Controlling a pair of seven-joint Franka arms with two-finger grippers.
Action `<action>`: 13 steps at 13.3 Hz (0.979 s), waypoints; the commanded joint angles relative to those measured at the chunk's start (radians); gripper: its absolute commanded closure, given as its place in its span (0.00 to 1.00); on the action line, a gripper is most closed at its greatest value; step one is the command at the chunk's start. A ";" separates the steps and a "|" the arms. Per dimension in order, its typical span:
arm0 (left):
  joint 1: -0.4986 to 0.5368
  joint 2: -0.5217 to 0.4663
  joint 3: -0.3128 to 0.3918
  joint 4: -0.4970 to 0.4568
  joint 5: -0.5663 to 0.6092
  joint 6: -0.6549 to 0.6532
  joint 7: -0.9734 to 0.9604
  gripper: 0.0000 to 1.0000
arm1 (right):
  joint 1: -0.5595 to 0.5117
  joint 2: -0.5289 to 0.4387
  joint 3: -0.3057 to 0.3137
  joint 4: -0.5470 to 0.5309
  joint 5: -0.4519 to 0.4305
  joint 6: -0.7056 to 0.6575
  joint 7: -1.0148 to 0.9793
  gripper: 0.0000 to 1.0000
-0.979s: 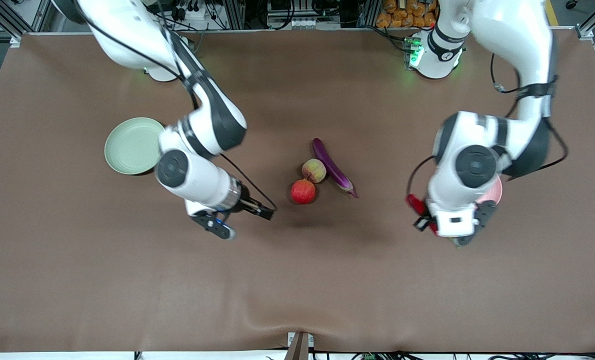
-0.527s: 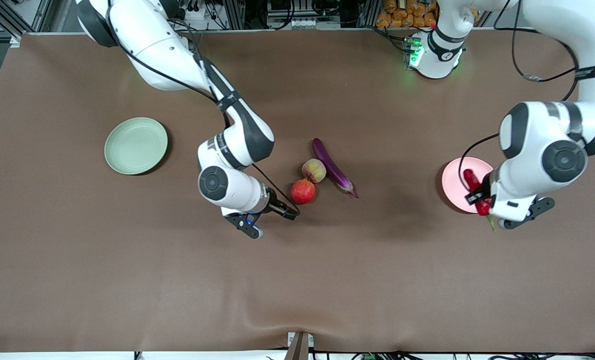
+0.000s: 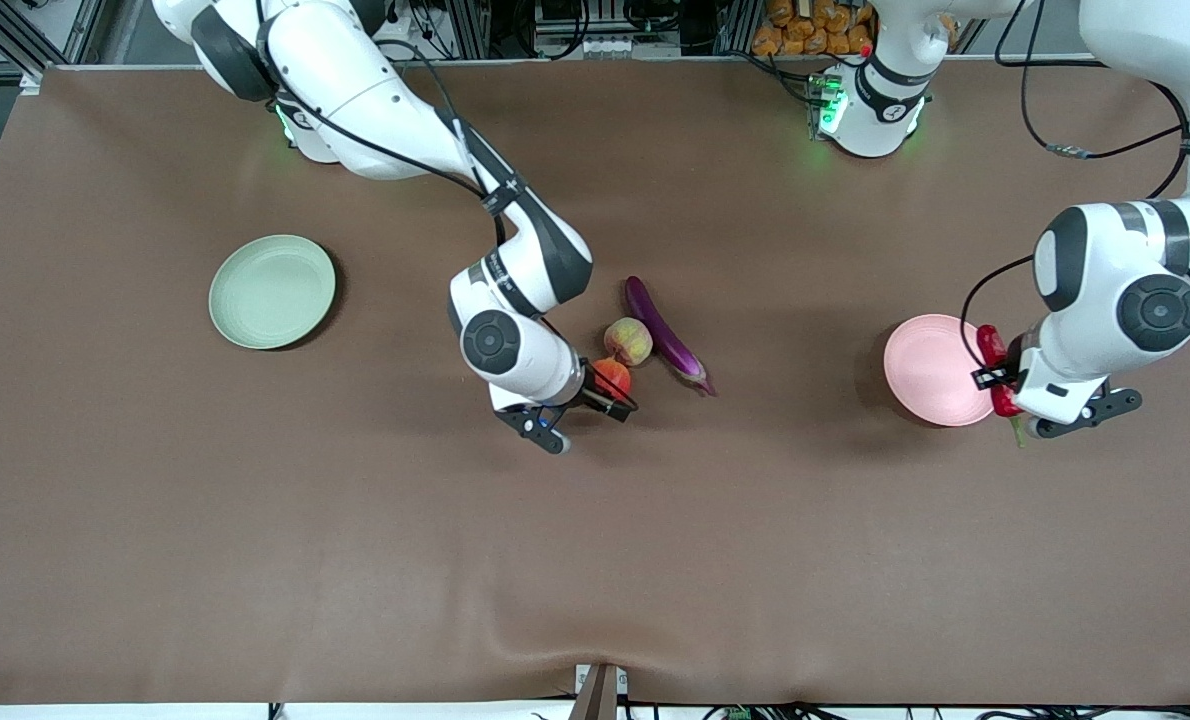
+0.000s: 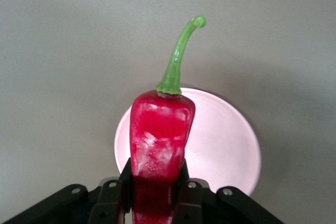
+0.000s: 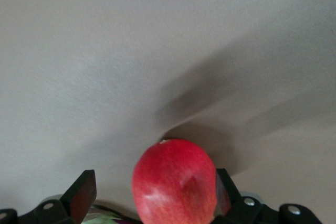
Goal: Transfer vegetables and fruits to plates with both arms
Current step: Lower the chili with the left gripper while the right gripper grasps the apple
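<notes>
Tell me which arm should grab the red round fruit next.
Right. The right gripper is open around the red fruit; the left gripper is shut on the chili pepper by the pink plate.

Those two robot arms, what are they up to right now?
The left gripper holds a red chili pepper at the edge of the pink plate. The right gripper is open around the red fruit on the table, beside the peach and eggplant. The green plate holds nothing.

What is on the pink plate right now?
Nothing shows on the pink plate. The left pincer holds the chili over its edge; the arm hides a sliver of rim.
</notes>
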 commanded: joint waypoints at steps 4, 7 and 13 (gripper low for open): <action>0.068 -0.022 -0.030 -0.169 0.020 0.264 0.029 1.00 | 0.056 0.034 -0.006 -0.001 -0.065 0.003 0.074 0.00; 0.076 0.040 -0.030 -0.184 0.020 0.342 0.031 1.00 | 0.063 0.043 -0.008 -0.004 -0.076 0.057 0.076 0.17; 0.076 0.081 -0.030 -0.200 0.024 0.350 0.058 0.95 | -0.101 0.010 0.005 0.031 -0.050 -0.138 -0.097 1.00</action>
